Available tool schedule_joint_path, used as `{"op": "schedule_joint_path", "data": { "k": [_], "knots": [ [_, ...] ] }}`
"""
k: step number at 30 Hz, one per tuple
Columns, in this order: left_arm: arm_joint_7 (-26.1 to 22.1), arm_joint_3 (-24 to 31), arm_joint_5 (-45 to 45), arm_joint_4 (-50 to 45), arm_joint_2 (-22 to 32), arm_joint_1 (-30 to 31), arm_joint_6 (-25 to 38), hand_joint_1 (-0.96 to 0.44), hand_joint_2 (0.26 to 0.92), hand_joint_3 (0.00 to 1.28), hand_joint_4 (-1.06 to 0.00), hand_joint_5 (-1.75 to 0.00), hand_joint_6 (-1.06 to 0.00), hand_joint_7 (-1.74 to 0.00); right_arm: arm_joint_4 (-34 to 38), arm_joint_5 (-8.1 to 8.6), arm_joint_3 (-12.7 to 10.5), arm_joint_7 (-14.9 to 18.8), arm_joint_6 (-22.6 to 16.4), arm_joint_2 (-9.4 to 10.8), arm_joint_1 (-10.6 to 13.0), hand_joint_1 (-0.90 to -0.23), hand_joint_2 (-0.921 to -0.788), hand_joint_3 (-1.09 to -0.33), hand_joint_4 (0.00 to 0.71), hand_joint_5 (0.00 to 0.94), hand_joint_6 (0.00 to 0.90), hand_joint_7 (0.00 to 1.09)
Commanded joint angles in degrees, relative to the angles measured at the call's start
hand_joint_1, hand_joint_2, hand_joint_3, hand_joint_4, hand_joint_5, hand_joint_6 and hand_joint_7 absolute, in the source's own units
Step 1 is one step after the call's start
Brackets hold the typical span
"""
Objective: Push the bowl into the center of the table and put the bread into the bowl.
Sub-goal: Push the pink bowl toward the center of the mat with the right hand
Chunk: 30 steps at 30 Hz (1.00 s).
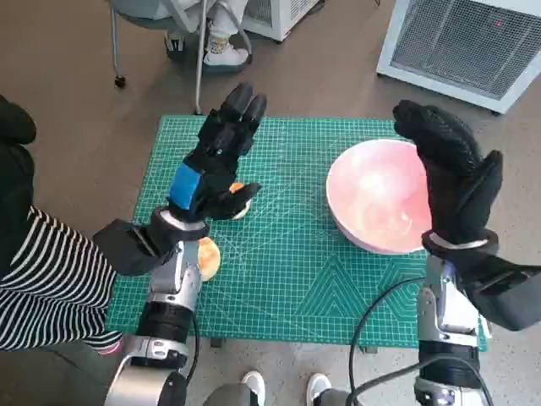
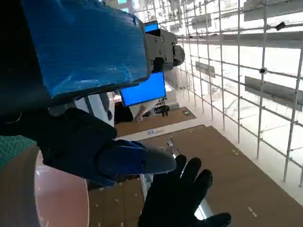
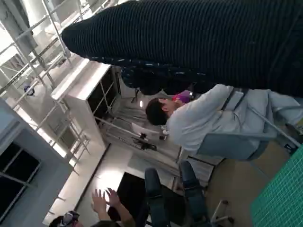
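Head view shows the left hand [image 1: 218,161] raised, fingers spread, holding nothing; bread [image 1: 239,203] lies just under its thumb, another piece [image 1: 208,258] beside its wrist. Right hand [image 1: 452,173], fingers apart and empty, stands over the pink bowl [image 1: 372,203] on the green mat [image 1: 296,279]. No readable writing anywhere.

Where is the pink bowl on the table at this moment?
In the head view the pink bowl sits on the right part of the green mat, not at its centre. The right hand is raised at the bowl's right edge.
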Motion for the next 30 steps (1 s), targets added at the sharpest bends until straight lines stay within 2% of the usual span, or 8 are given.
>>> {"op": "schedule_joint_path", "data": {
  "k": [1, 23, 30],
  "knots": [
    [0.1, -0.1, 0.0, -1.0, 0.2, -0.3, 0.4, -0.51, 0.921, 0.31, -0.03, -0.01, 0.00, -0.20, 0.0, 0.64, -0.2, -0.2, 0.7, 0.4, 1.5, -0.695, -0.921, -0.699, 0.212, 0.000, 0.122, 0.37],
    [0.1, -0.4, -0.3, -3.5, 0.2, 1.3, 3.0, -0.51, 0.921, 0.32, -0.05, -0.01, 0.00, -0.25, 0.0, 0.34, 0.0, 0.0, 0.5, 0.5, 1.9, -0.688, -0.921, -0.700, 0.211, 0.000, 0.123, 0.37],
    [0.0, -0.2, -0.7, -4.3, 0.1, 1.6, 4.0, -0.50, 0.921, 0.32, -0.05, -0.01, 0.00, -0.24, 0.0, 1.05, -0.6, 0.5, 0.7, -0.3, 2.2, -0.683, -0.921, -0.700, 0.210, 0.000, 0.123, 0.37]
  ]
}}
